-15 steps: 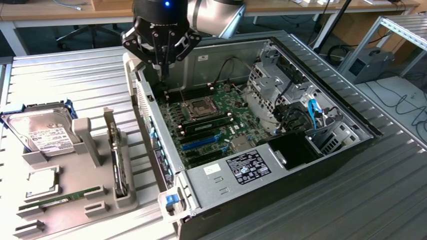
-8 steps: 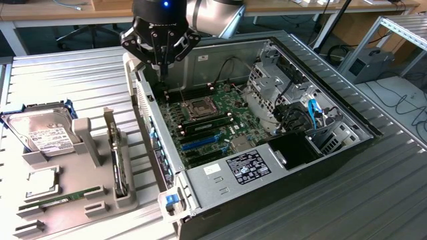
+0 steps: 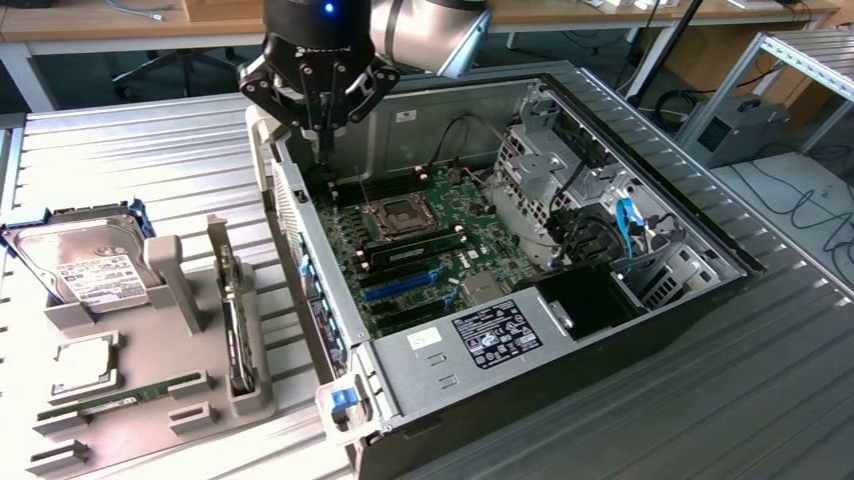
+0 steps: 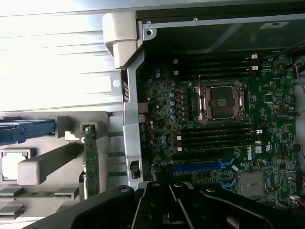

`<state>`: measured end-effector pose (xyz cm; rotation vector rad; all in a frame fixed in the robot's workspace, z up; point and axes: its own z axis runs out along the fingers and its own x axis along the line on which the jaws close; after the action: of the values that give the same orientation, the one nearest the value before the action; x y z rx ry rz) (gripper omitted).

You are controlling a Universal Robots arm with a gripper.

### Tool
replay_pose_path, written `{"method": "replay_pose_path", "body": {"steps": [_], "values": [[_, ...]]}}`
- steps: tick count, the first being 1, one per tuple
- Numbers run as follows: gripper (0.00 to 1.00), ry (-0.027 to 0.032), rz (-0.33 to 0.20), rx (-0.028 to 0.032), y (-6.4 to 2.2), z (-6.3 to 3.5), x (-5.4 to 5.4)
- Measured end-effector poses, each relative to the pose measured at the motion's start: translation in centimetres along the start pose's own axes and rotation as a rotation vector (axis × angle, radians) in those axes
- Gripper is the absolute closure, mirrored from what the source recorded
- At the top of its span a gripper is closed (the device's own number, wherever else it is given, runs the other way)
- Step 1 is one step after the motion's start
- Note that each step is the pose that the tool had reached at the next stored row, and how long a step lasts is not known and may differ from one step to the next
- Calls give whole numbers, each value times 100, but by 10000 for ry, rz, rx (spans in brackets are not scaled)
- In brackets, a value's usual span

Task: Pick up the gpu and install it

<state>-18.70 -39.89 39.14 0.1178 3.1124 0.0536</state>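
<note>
gpu (image 3: 236, 335) upright in grey tray (image 3: 187, 352), ribbed metal table (image 3: 147, 160)

We see soft, even light in the exterior view: the ribbed worktop (image 3: 134, 150) gleams pale at ten o'clock, while the computer case (image 3: 587, 300) holds deep shadow at four o'clock. In the wrist view the worktop glares white and the pincer (image 4: 164, 202) looms dark.

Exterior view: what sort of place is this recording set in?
Probably a robotics lab or workshop set up for computer assembly: an open computer case with its motherboard bared lies on a ribbed metal table, a grey parts holder beside it carries a hard drive, and wooden desks stand behind.
</note>
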Motion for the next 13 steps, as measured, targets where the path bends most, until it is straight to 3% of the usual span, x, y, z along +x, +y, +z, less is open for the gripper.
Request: {"method": "replay_pose_path", "body": {"steps": [13], "values": [[89,0,0,0,-3,1,36]]}}
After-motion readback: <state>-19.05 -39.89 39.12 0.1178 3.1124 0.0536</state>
